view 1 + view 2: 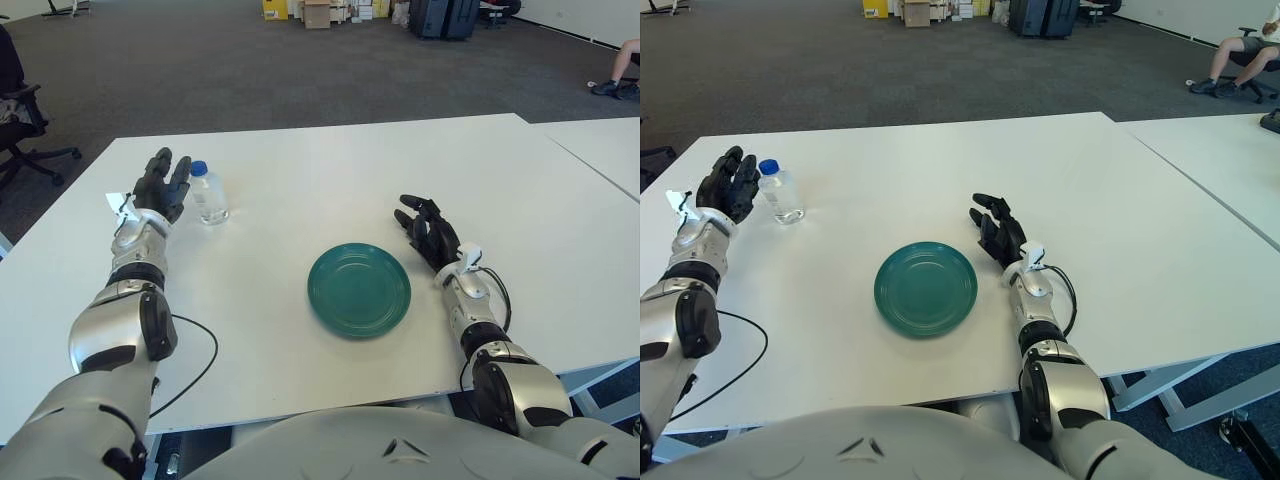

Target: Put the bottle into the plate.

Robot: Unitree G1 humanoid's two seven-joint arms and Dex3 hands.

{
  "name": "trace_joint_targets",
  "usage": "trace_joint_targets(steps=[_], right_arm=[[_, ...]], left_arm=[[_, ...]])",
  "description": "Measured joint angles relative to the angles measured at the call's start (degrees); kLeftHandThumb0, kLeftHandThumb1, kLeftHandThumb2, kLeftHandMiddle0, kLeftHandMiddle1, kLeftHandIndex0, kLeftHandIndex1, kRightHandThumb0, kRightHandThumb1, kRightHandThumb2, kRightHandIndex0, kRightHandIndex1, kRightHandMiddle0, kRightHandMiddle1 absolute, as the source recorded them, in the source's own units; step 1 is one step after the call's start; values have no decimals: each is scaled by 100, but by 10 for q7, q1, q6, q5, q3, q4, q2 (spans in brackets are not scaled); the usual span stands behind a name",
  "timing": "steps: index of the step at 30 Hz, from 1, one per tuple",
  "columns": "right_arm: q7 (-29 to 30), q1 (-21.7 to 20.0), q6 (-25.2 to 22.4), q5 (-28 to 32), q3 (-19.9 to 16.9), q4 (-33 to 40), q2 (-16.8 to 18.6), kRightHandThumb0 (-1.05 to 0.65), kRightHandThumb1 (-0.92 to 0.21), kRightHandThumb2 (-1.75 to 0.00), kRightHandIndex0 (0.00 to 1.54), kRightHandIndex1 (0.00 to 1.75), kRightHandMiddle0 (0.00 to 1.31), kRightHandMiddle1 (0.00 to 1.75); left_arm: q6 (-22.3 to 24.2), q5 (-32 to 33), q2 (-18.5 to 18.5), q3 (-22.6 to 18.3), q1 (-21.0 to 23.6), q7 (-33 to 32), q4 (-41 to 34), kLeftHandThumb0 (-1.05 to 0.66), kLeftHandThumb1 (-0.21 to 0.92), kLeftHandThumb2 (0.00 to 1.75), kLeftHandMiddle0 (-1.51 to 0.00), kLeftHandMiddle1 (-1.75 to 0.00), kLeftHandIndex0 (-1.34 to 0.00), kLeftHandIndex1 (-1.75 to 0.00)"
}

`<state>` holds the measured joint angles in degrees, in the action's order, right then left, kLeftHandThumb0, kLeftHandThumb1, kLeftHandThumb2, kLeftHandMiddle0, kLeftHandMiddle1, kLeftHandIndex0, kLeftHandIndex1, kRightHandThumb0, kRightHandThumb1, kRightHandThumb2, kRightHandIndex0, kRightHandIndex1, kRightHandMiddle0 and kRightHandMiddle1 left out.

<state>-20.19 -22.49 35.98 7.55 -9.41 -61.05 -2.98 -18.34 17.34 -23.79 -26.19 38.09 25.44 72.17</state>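
Note:
A small clear bottle (209, 194) with a blue cap stands upright on the white table (300, 170) at the far left. My left hand (163, 183) is just left of the bottle, fingers spread and open, holding nothing; a narrow gap shows between fingers and bottle. A round teal plate (359, 290) lies near the table's middle, with nothing on it. My right hand (428, 229) shows to the right of the plate, fingers relaxed and holding nothing.
A second white table (600, 150) adjoins at the right. A black office chair (20, 120) stands beyond the table's left edge. Boxes and dark cases (440, 15) sit far back on the carpet. A cable (190, 345) loops by my left forearm.

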Motion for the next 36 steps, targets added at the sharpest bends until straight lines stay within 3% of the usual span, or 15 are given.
trace_joint_targets(steps=[6,15,36], right_arm=[[0,1,2,0,0,1,0,-57,-92,-80,35,1,2,95],[0,1,0,1,0,3,0,-57,-92,-79,34,1,1,95],[3,5,-1,0,0,9,0,-59,-92,-79,33,0,1,95]], left_arm=[[-2,-8,6,9,0,-9,-1,-74,83,1,-13,0,0,-33],[-13,-56,19,49,1,-96,-13,-63,80,0,-13,0,0,-32],[-7,-204,18,162,3,-304,-1,-84,81,1,-12,0,0,-25]])
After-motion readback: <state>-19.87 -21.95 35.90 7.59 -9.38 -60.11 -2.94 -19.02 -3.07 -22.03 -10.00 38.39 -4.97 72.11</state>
